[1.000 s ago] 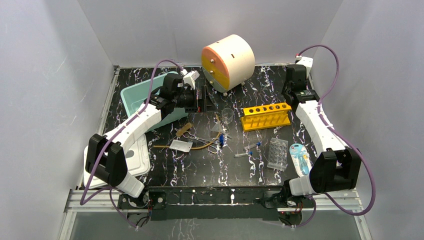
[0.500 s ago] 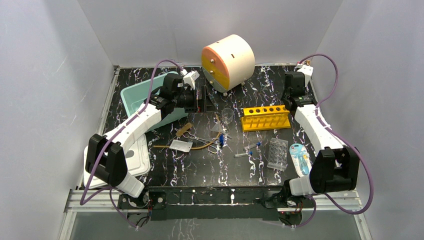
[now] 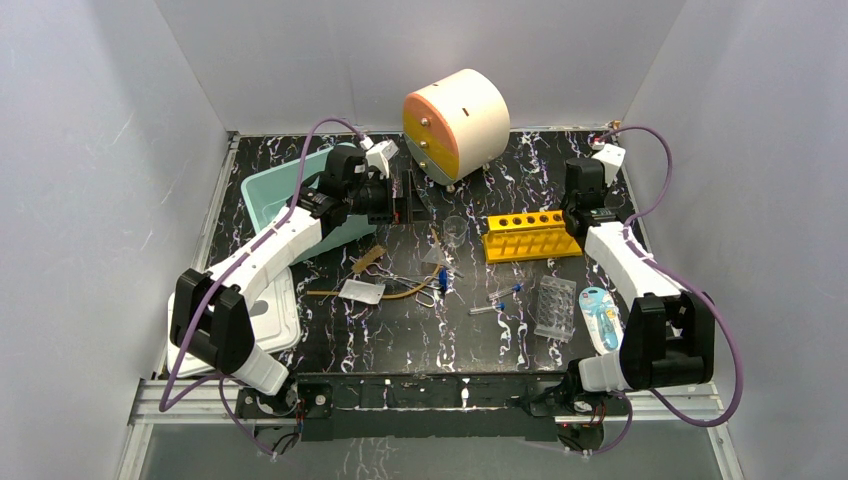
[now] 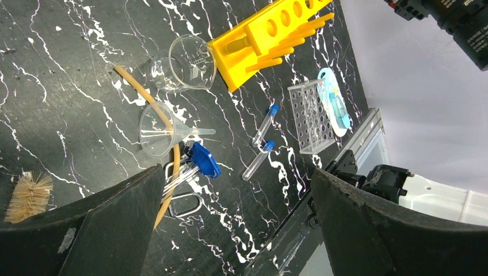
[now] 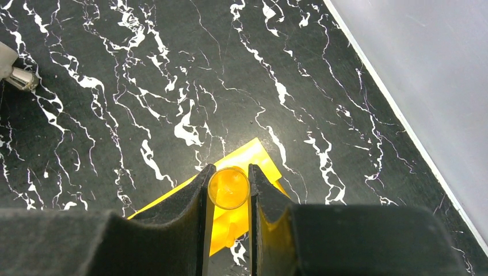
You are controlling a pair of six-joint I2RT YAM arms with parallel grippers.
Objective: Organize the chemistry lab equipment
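Presently the right gripper point(image 5: 229, 178) is clamped on a clear tube point(image 5: 228, 188) seen end-on at lower centre of the right wrist view. It looks round and glassy with yellow showing through, and it is directly over the end of the yellow holed rack point(image 5: 257, 156); whether it sits in a hole cannot be told. Left gripper point(image 4: 235, 178): jaws wide apart, nothing between. Its view shows the clear glass funnel point(image 4: 156, 130) lying on its side left of centre and two blue-capped tubes point(image 4: 258, 161) at centre, with the clear well plate point(image 4: 311, 117) to their right and the brown brush point(image 4: 29, 196) at the left edge — all on the black marbled table point(image 4: 69, 69).
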